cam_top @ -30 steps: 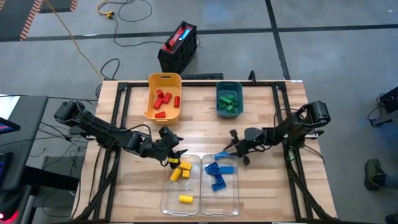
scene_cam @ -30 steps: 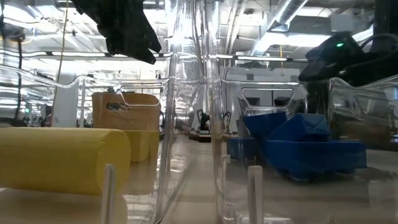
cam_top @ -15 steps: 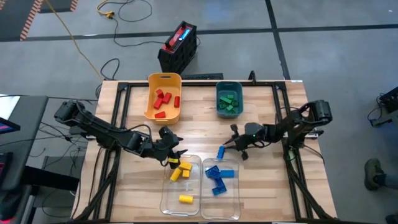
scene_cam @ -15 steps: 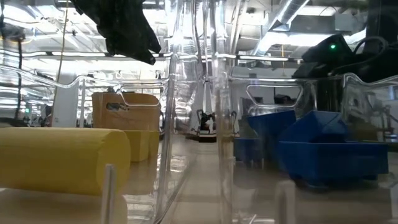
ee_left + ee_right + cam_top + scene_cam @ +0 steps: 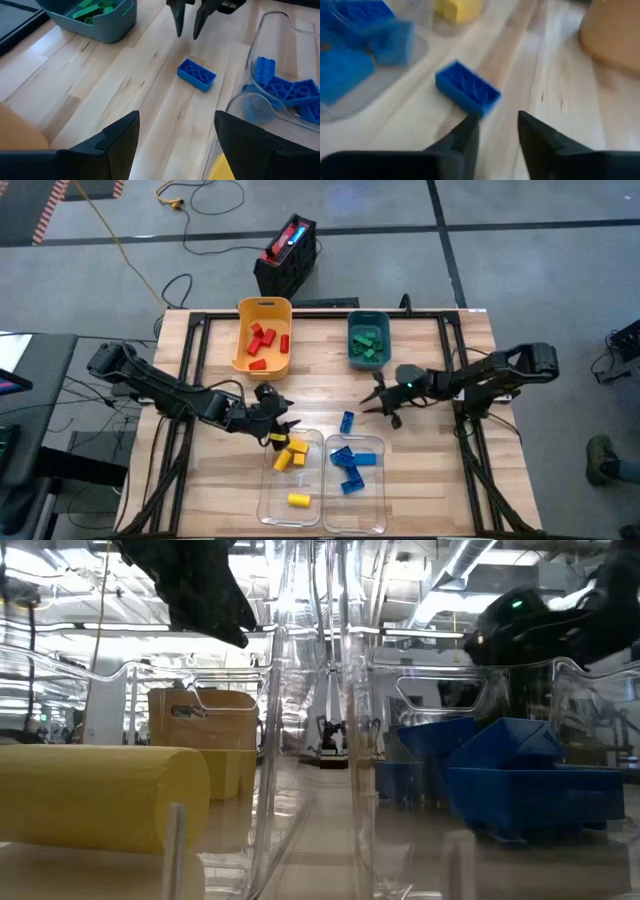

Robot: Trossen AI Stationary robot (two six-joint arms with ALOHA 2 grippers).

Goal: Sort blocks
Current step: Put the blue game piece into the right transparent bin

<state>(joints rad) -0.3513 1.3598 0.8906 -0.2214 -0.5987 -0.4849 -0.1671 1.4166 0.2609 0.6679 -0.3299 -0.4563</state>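
One blue block (image 5: 347, 421) (image 5: 196, 75) (image 5: 467, 94) lies flat on the wood, just beyond the far rim of the right clear bin (image 5: 378, 480). My right gripper (image 5: 372, 404) (image 5: 497, 122) hovers open and empty to the right of it, a short way off. My left gripper (image 5: 283, 430) (image 5: 176, 117) is open over the far end of the left clear bin (image 5: 268, 490), above yellow blocks (image 5: 290, 455) (image 5: 100, 795). Blue blocks (image 5: 350, 465) (image 5: 520, 775) rest in the right clear bin. Red blocks (image 5: 262, 340) sit in the yellow bin, green blocks (image 5: 367, 345) in the teal bin.
The yellow bin (image 5: 243, 330) and the teal bin (image 5: 352, 330) stand at the table's far edge, and the two clear bins at the near edge. Bare wood lies between them. A black and red box (image 5: 288, 252) sits on the floor beyond the table.
My right gripper let go of the blue block, which it held at the far rim of the right clear bin, and drew back toward the table's far side. The block now lies on the wood just beyond that rim. In the low view, the blue blocks in the bin shifted a little.
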